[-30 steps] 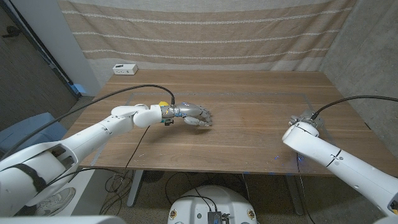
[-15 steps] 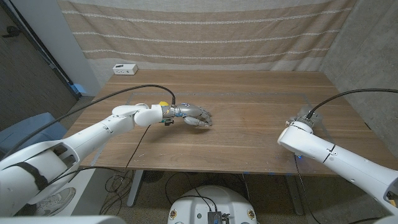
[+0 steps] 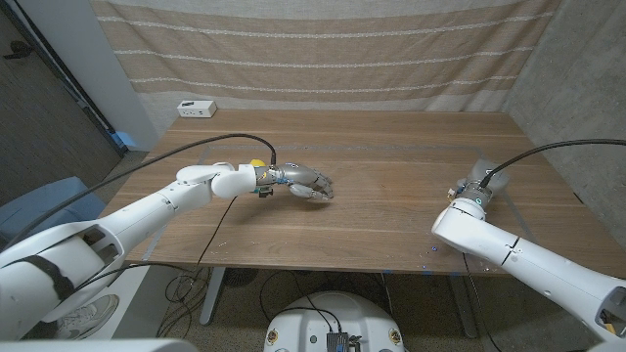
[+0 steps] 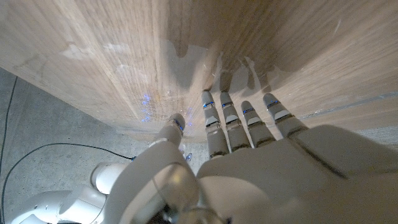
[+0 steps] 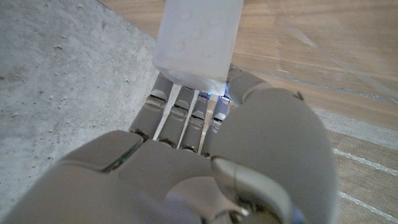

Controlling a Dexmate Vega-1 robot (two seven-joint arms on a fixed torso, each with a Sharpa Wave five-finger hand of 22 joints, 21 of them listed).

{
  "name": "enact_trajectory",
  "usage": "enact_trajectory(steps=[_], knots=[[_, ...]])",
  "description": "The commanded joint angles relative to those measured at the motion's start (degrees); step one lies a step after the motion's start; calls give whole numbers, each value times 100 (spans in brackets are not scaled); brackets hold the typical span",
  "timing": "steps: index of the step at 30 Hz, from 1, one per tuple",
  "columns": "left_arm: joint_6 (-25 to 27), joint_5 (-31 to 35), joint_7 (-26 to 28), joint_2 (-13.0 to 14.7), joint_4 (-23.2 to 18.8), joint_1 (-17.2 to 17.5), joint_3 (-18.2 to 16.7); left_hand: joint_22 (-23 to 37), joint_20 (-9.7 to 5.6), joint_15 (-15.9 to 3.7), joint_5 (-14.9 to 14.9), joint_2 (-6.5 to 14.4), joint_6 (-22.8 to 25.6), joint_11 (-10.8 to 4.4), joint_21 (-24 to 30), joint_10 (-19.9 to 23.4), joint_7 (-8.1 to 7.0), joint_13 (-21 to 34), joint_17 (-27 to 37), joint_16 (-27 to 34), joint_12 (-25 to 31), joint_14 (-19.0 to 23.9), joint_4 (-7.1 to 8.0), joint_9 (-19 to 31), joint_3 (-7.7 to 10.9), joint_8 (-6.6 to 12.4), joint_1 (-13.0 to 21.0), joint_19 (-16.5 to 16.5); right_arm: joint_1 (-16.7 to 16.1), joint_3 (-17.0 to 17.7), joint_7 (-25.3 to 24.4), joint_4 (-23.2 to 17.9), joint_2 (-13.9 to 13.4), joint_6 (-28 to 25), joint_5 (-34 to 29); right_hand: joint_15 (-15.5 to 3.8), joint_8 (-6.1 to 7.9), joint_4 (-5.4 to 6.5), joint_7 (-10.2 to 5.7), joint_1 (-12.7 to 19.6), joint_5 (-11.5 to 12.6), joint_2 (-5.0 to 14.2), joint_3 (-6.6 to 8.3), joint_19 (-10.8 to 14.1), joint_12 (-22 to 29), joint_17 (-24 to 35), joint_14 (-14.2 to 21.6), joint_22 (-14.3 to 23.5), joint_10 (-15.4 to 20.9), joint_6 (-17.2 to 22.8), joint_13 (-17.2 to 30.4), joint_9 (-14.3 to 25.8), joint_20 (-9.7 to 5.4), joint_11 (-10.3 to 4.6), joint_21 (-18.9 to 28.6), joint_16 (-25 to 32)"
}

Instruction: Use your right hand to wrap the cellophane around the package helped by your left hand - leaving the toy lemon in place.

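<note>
Left robot hand (image 3: pixel 309 185): reaches in over the middle-left of the brown wooden desk (image 3: pixel 391 147), palm down, fingers spread and a little curled, tips on or just above the wood – holds nothing. In the left wrist view the left robot hand (image 4: pixel 249 155) points its fingertips (image 4: pixel 214 118) at a patch of clear, shiny cellophane film (image 4: pixel 180 68) lying flat on the desk; cannot tell if they touch it.
Right robot hand (image 3: pixel 481 181): at the right side of the desk, near the right edge, fingers closed around a frosted, translucent white block-shaped package (image 3: pixel 484 172) – held. In the right wrist view the right robot hand (image 5: pixel 205 155) has its fingers wrapped on the lower end of the package (image 5: pixel 198 40), which stands up out of the grip over the desk edge.
Cellophane: thin clear sheet, hard to see in the head view, faint sheen on the wood by the left fingers; another clear crease line shows near the package in the right wrist view.
Toy lemon: small yellow rounded piece (image 3: pixel 256 163) just behind the left wrist, mostly hidden by the arm.
Other: small white box (image 3: pixel 197 109) at the far left corner of the desk; beige striped curtain (image 3: pixel 323 44) behind.
</note>
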Motion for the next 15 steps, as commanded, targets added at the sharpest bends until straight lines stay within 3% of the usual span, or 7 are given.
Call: enact_trajectory(steps=[1, 8, 15], knots=[[68, -57, -158, 35, -111, 35, -1, 22, 68, -30, -13, 1, 118, 38, 22, 187, 125, 19, 14, 55, 46, 173, 44, 2, 13, 68, -82, 82, -331, -71, 281, -533, -111, 470, -1357, -1046, -28, 8, 8, 944, -15, 859, -62, -25, -19, -4, 206, 22, 49, 78, 18, 28, -841, -8, 62, -18], [138, -118, -204, 117, -249, 145, -60, 22, 63, -42, -9, -4, 182, 41, 29, 258, 171, 20, 11, 51, 50, 227, 52, 2, 17, 80, -106, 122, -249, -300, 915, -969, -372, 442, -1847, -1045, -49, 11, 4, 998, -20, 855, -98, -78, -41, -22, 214, 31, 44, 79, 19, 32, -844, 1, 85, -43], [185, -98, -191, 168, -335, 211, -109, 22, 55, -51, -7, -8, 232, 19, 24, 278, 185, 20, 10, 40, 39, 244, 57, 2, 20, 88, -124, 127, -273, -436, 1409, -1264, -547, 752, -2272, -1046, -66, 19, -1, 1054, -25, 859, -139, -102, -50, -37, 238, 42, 74, 98, 20, 36, -846, -8, 127, -60]])
